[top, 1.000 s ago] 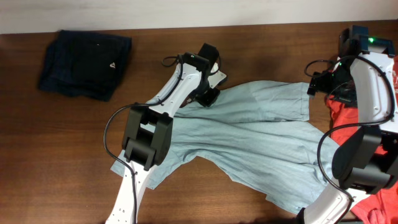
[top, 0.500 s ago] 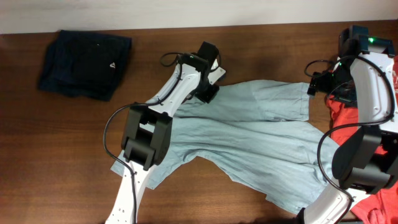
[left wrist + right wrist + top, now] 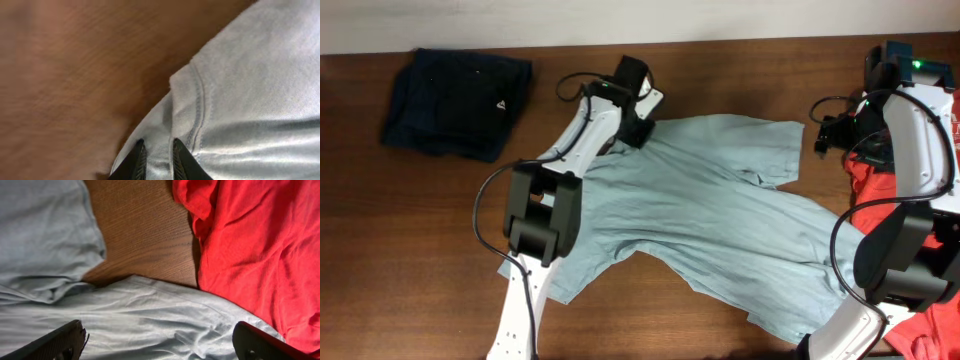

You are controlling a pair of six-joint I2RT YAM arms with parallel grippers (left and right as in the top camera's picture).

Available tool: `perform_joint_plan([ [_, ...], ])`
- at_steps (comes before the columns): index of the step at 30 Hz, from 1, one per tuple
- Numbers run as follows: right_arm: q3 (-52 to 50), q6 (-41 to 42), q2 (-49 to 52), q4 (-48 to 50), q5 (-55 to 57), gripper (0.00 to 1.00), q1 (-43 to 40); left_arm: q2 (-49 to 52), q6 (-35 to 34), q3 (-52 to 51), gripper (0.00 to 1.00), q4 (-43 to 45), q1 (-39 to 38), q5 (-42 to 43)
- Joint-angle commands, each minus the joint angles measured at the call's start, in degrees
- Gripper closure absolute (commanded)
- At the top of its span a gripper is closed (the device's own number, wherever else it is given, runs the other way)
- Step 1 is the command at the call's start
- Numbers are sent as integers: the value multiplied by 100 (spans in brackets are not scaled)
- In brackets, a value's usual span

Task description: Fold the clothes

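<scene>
Overhead looks straight down on the bench (image 3: 420, 220); wrist views sit close — all share the pale T-shirt (image 3: 720, 220) (different edges).

White triangle logo (image 3: 502, 104) on dark garment (image 3: 450, 110)

Pale blue-grey T-shirt (image 3: 720, 215) spread rumpled on table, red T-shirt (image 3: 250, 250) beside

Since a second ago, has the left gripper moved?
Yes. The left gripper, pinching the blue shirt, has shifted left and farther back, nearer the dark folded garment.
</scene>
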Motion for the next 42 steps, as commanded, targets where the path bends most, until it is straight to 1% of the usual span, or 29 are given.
perform_joint_plan([
  [1, 92, 70, -219, 2, 50, 1, -15, 404, -319, -107, 81, 94, 343, -468],
  [9, 92, 70, -219, 2, 50, 1, -15, 404, -791, -107, 81, 310, 1113, -511],
  [16, 92, 70, -219, 2, 50, 2, -15, 404, -844, -101, 81, 330, 1698, -514],
  [19, 92, 70, -219, 2, 50, 1, -15, 404, -1021, -83, 81, 330, 1888, -507],
  [20, 92, 70, -219, 2, 48, 1, -15, 404, -1075, -55, 85, 328, 1950, -483],
  [21, 92, 70, -219, 2, 50, 2, -15, 404, -1073, -4, 86, 330, 2000, -424],
  [23, 92, 70, -219, 2, 50, 1, -15, 398, -1073, 170, 89, 302, 2059, -424],
  [26, 92, 70, -219, 2, 50, 1, -15, 372, -1075, 651, 89, 59, 2085, -422],
  [30, 92, 70, -219, 2, 50, 1, -15, 337, -1075, 1716, 87, -748, 2002, -422],
  [33, 92, 70, -219, 2, 50, 1, -15, 337, -1075, 2573, 64, -1408, 1915, -424],
  [34, 92, 70, -219, 2, 50, 1, -15, 334, -1093, 2870, 61, -1644, 1886, -417],
  [36, 92, 70, -219, 2, 48, 1, -15, 332, -1117, 3401, 50, -2046, 1832, -227],
  [38, 92, 70, -219, 2, 50, 1, -15, 332, -1115, 3906, 48, -2347, 1762, 319],
  [39, 92, 70, -219, 2, 50, 1, -15, 332, -1113, 4074, 49, -2402, 1722, 612],
  [40, 92, 70, -219, 2, 50, 1, -15, 332, -1108, 4216, 54, -2422, 1663, 920],
  [41, 92, 70, -219, 2, 50, 1, -15, 332, -1108, 4325, 63, -2413, 1596, 1154],
  [42, 92, 70, -219, 2, 50, 1, -15, 332, -1093, 4391, 75, -2374, 1513, 1285],
])
